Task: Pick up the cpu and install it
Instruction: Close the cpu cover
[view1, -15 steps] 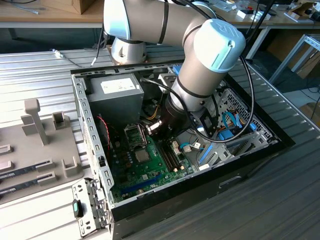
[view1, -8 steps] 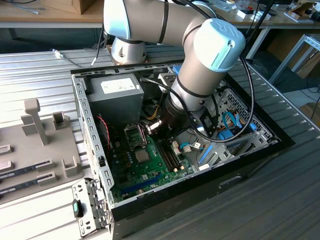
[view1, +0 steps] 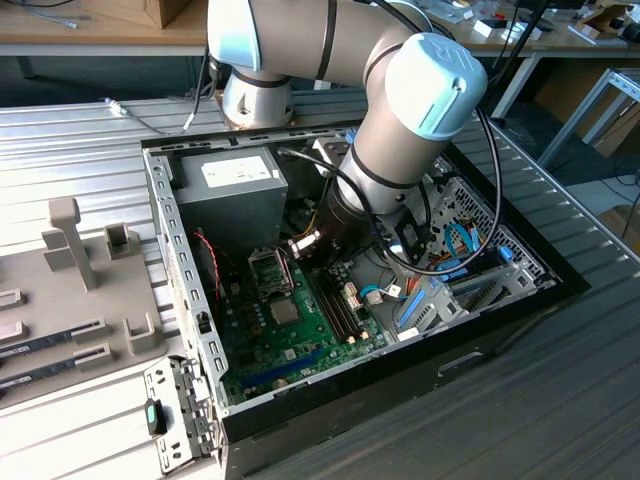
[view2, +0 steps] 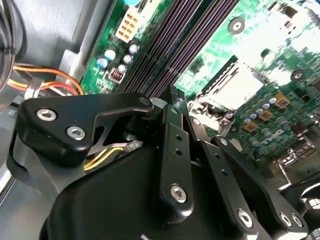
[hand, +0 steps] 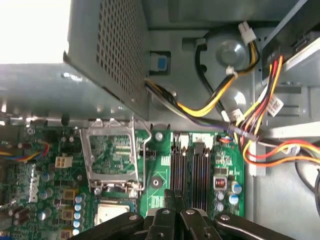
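Note:
A silver-grey square that looks like the cpu (hand: 114, 214) lies flat in the motherboard socket, in both wrist views (view2: 232, 87) and in the exterior view (view1: 284, 312). The socket's metal frame (hand: 110, 155) stands swung open beside it, on the power supply's side. My gripper (hand: 174, 200) hangs low inside the computer case, over the memory slots (hand: 192, 172) next to the socket and apart from the chip. Its black fingers (view2: 175, 145) come together at the tips, and I see nothing between them. In the exterior view the gripper (view1: 303, 244) sits just to the right of the open frame (view1: 270, 268).
The grey power supply (view1: 225, 195) fills the case's back corner. Yellow, orange and black cables (hand: 240, 115) run close past the arm. The drive cage with blue clips (view1: 450, 280) is on the exterior view's right. A parts rack (view1: 80, 260) lies outside the case on the left.

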